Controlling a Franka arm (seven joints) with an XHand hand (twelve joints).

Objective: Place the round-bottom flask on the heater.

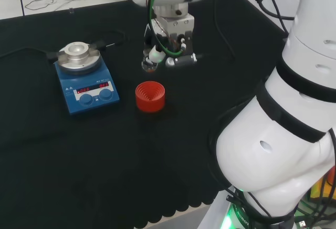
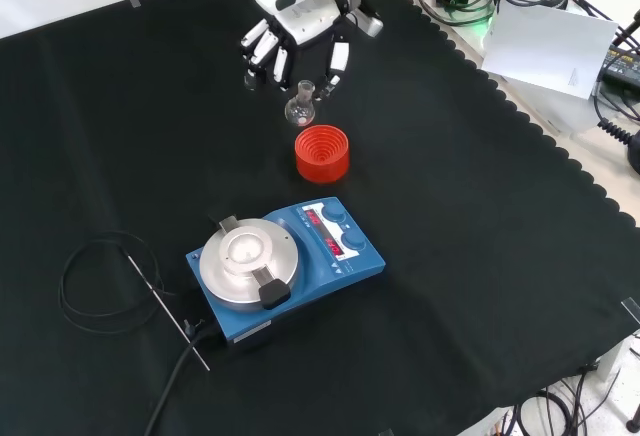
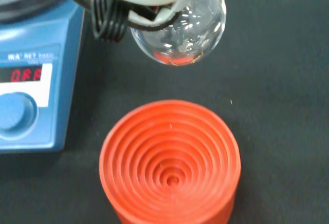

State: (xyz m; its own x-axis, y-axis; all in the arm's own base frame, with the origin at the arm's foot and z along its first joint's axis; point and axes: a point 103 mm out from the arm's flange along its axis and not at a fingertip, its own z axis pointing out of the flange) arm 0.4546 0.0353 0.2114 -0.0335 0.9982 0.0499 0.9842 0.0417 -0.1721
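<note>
Flask in question hangs by its neck from my hand, whose fingers curl round it, clear of the worktop, neck up, just beyond the red ribbed stand in the front view, while the heater waits on that stand's near side.

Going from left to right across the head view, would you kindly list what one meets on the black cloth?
Heater → red ribbed stand → the arm's own big white links. The flask and the hand sit above the stand and overlap it in left-right order, so I leave them unranked.
</note>
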